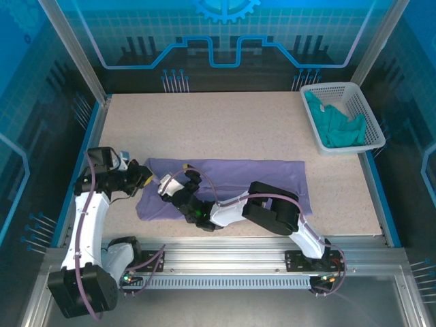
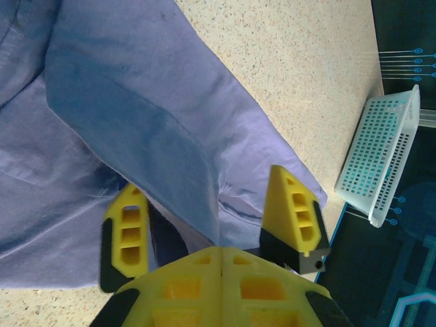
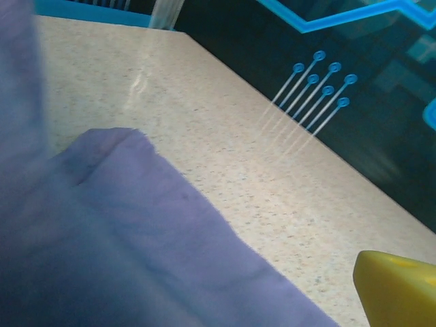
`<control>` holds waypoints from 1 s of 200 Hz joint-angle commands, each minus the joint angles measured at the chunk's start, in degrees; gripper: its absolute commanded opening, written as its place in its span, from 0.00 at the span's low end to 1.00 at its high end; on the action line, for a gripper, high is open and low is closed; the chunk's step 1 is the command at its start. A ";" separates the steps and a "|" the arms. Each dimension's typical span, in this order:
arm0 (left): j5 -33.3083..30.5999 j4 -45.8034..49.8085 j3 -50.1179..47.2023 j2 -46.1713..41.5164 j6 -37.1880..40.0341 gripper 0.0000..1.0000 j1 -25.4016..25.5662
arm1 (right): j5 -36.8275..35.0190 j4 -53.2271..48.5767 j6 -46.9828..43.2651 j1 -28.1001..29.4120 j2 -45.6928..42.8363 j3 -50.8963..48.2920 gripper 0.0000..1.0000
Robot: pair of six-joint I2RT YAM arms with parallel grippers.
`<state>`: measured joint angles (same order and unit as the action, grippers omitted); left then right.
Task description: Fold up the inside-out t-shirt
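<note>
Our left pincer (image 2: 208,204) is pinching a raised fold at the left end of the purple t-shirt (image 1: 259,174). The right pincer (image 1: 165,184) is spread wide just beside it. The shirt lies along the near table (image 1: 225,122). Any pull may drag the unpinned cloth into a bunch.

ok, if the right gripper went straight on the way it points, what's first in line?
Probably the t-shirt: its purple cloth lies right ahead of the right gripper, jaws open. Past its edge is bare table up to the dark wall. Depth is unclear.
</note>
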<state>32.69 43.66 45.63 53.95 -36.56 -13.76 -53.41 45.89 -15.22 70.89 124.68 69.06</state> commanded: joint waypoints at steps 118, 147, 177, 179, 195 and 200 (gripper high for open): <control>-4.91 1.23 -4.18 -2.51 3.86 0.00 -0.14 | 6.61 -29.16 7.03 0.88 -20.05 -12.12 0.21; -5.10 2.57 -5.37 -3.94 3.93 0.00 -0.04 | 14.63 -35.74 5.58 0.79 -22.74 -13.75 0.10; -6.07 4.69 -5.74 -6.22 2.12 0.00 1.63 | 25.86 -44.46 6.09 -0.13 -27.75 -16.16 0.10; -6.48 4.79 -5.73 -6.47 2.00 0.00 2.03 | 26.59 -45.07 6.22 -0.27 -28.09 -16.28 0.11; -9.31 6.34 -5.46 -8.36 0.61 0.04 4.52 | 34.52 -49.50 6.35 -1.75 -30.35 -17.07 0.25; -10.18 6.64 -5.48 -8.87 0.24 0.08 5.05 | 37.46 -51.38 6.54 -2.42 -30.85 -16.76 0.34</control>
<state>26.83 46.92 40.66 47.88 -34.57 -11.05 -30.57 6.04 -9.13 70.83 97.51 53.34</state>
